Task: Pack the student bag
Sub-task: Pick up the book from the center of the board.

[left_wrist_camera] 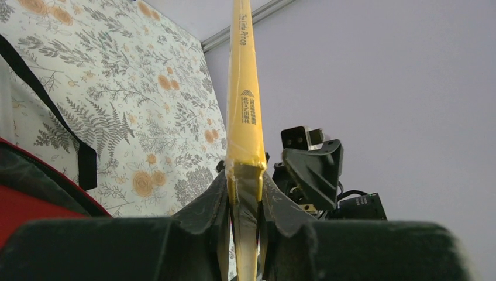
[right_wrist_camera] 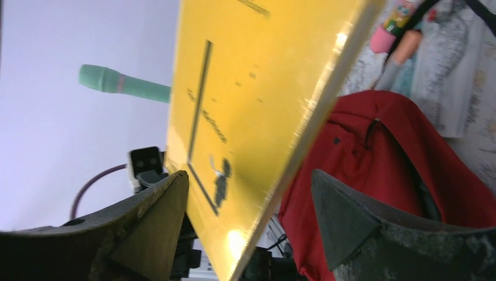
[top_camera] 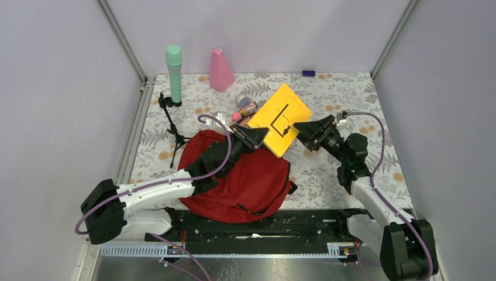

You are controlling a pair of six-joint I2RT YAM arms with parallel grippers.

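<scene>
As I judge it, the packing is at an early stage: nothing shows inside the student bag (top_camera: 251, 187), and several things are outside it on the worktop (top_camera: 386, 99). The bag lies at 7 o'clock of the worktop, close to the arm bases, under the left arm.

The left hand (top_camera: 258, 138) is clamped on the lower corner of a yellow book (top_camera: 281, 114) and holds it raised above the top of the bag. This is probably the first thing to go in. The right hand (top_camera: 305, 129), at 3 o'clock of the book, has its fingers wide apart on both sides of the book's edge and grips nothing. Whether they touch the book I cannot tell.

What is left: to put in the book, and perhaps the other things too.

At 10 o'clock a mint green cylinder (top_camera: 174, 73) stands upright, smooth and matt, on top of a thin black tripod (top_camera: 171, 126). At 11 o'clock is a pink cone (top_camera: 221, 70). The bag is soft red fabric, crumpled, with black straps. Some pens (top_camera: 245, 109) lie at 9 o'clock of the book. The book is thin, flat and glossy
</scene>
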